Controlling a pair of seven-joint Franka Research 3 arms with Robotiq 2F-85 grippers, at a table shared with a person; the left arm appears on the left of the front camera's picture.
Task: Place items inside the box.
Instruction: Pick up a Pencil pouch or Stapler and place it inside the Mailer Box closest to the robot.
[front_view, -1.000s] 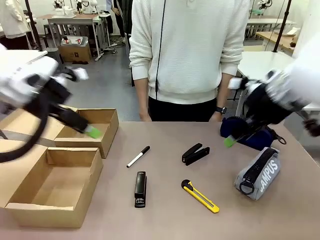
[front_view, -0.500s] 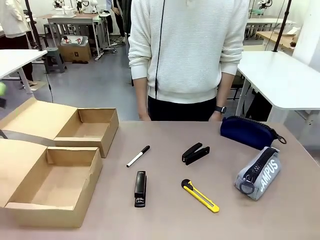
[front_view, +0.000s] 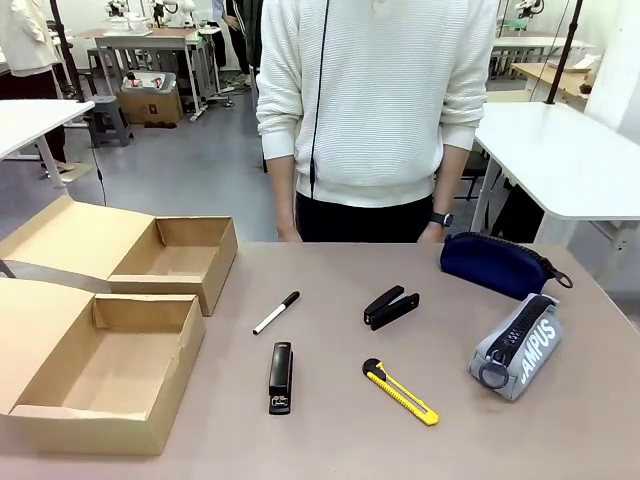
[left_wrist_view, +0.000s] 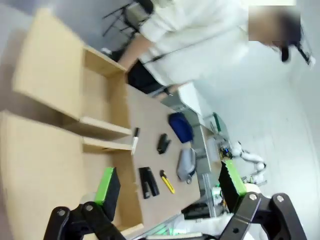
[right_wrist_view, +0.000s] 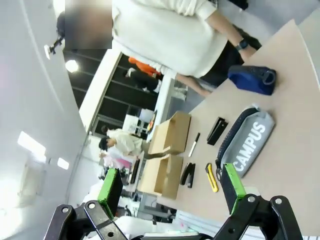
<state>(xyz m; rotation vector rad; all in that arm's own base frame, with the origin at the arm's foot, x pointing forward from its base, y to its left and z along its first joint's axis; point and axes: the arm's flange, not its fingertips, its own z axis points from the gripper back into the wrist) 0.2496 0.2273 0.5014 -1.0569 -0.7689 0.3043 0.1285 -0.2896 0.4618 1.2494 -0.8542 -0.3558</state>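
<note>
Left end effector (left_wrist_view: 169, 181), right end effector (right_wrist_view: 171, 184), spread wide, risen above table (front_view: 330, 445)

The left gripper (left_wrist_view: 170, 182) is seen with its jaws spread wide, and nothing is held between the green pads (left_wrist_view: 106, 184). Beyond it the table (left_wrist_view: 145, 112) is shown tilted. Two open cardboard boxes are set side by side: the nearer box (left_wrist_view: 45, 170), partly covered by one finger, and the farther box (left_wrist_view: 102, 95). A marker (left_wrist_view: 135, 136) is laid near them. Past it an opened stapler (left_wrist_view: 163, 143), a dark blue pouch (left_wrist_view: 180, 127) and a grey pouch (left_wrist_view: 186, 164) are seen. A closed stapler (left_wrist_view: 148, 182) and a yellow knife (left_wrist_view: 167, 182) are laid side by side. A person (left_wrist_view: 200, 40) in a white top is seen at the far edge.
</note>
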